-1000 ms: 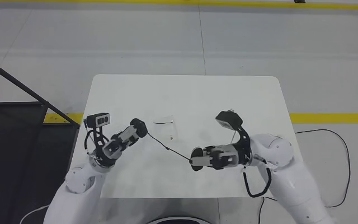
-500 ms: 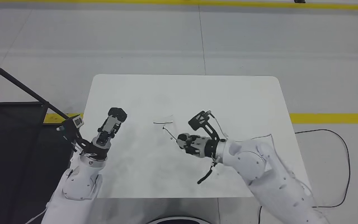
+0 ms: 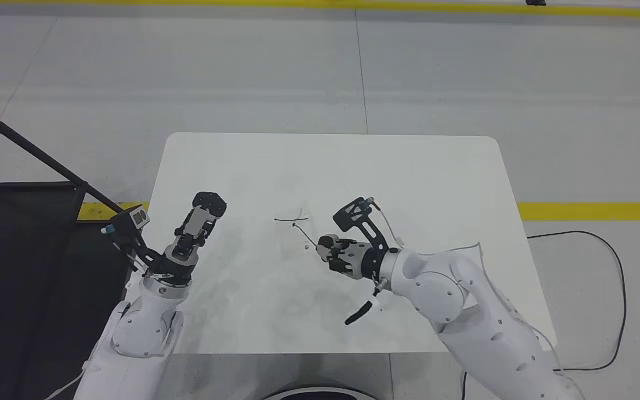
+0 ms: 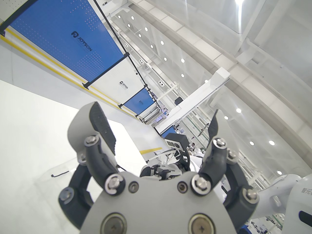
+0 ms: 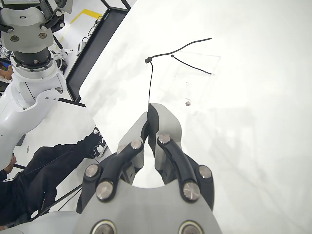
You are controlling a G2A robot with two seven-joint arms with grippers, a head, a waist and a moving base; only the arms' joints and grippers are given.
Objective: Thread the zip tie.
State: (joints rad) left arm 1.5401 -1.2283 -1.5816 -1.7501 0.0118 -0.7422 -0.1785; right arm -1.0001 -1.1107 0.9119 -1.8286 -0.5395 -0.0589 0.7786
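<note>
Right gripper (image 5: pixel 149 109) clamps the thin black plastic zip tie (image 5: pixel 151 81) below its head (image 5: pixel 147 60). It looks light and whippy. Left gripper (image 4: pixel 156 110) gapes empty.

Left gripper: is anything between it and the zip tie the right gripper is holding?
Nothing visible. Only table surface lies between the open left gripper and the zip tie pinched in the right gripper. A second zip tie, on a clear sheet, lies beyond it, out of the path.
</note>
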